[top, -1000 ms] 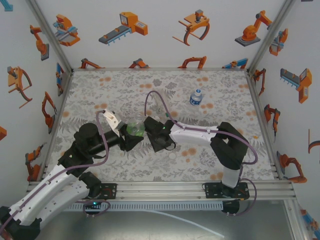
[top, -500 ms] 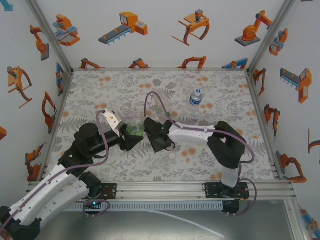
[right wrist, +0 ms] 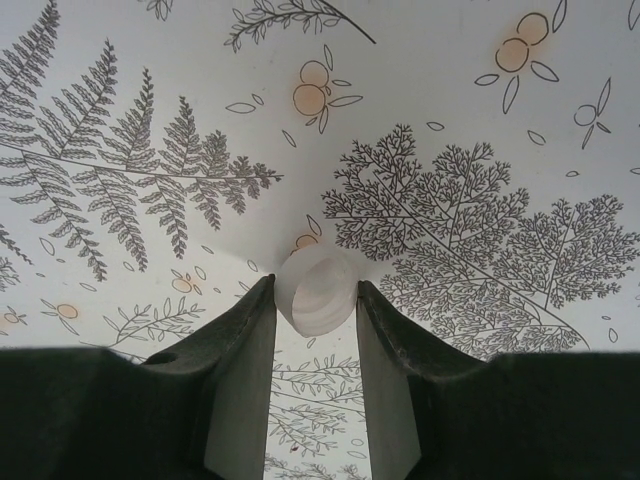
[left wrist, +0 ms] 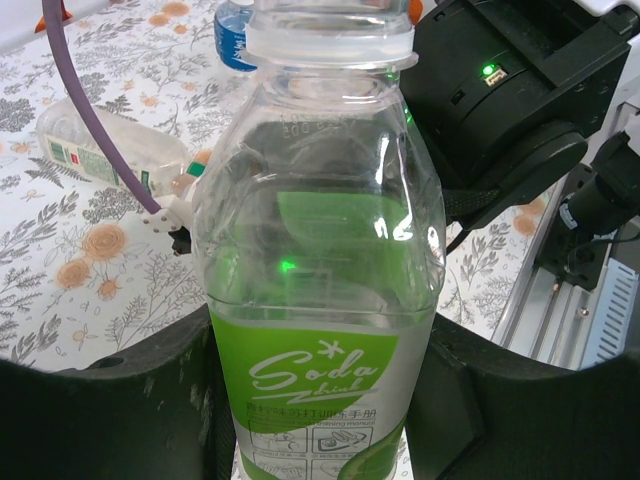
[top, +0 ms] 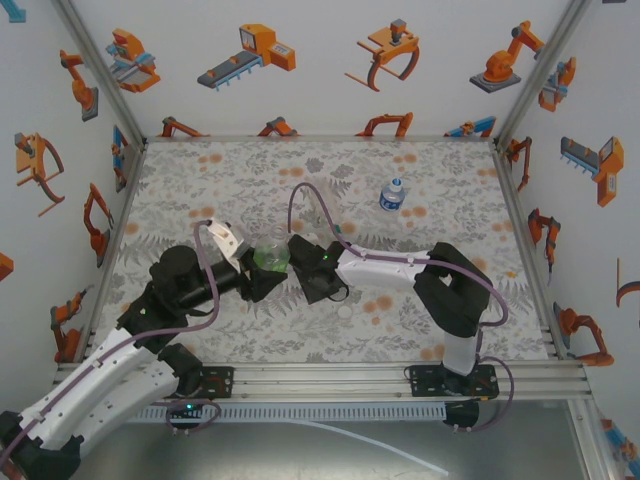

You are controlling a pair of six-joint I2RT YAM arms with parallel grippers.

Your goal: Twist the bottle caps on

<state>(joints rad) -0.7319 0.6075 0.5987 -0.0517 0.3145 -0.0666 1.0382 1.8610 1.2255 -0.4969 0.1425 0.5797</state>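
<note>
Two tools near frame centre: left tool (top: 258, 272) clamped on the green-tinted bottle (left wrist: 320, 250); right tool (top: 298, 262) pinching a white cap (right wrist: 317, 290).

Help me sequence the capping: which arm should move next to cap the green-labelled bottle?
Right. The right gripper pinches the white cap, while the left gripper is occupied clamping the bottle.
</note>
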